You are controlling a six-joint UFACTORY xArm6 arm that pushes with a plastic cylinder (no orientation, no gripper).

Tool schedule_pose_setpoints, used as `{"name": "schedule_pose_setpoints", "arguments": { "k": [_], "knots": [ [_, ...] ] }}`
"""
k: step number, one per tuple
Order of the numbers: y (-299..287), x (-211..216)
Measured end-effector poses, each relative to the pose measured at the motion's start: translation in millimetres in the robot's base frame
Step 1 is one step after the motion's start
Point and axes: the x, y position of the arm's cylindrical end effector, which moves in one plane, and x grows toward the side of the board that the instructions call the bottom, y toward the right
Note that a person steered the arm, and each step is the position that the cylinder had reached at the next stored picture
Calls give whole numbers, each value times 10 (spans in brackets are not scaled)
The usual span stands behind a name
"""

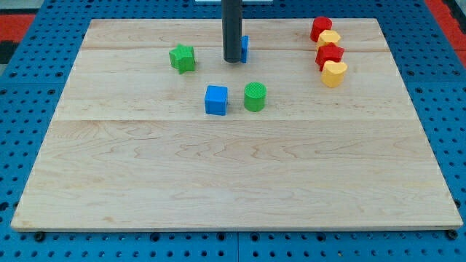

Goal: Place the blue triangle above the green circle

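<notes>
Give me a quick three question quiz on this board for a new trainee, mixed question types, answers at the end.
1. True or false: the green circle touches the blue cube.
2. Multiple choice: my tip is closest to which block? A) green star B) blue block half hidden behind the rod C) the lower yellow block
3. Fill in: the red and yellow blocks cluster at the view's top ____.

Key: 1 false, a narrow gap separates them. 2 B, the tip sits right at that block's left side. 3 right.
</notes>
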Motion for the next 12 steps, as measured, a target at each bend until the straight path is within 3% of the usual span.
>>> {"name": "schedule_pose_setpoints", "arguments": {
  "k": [3, 12],
  "knots": [
    [116, 7],
    [133, -554]
  ]
}}
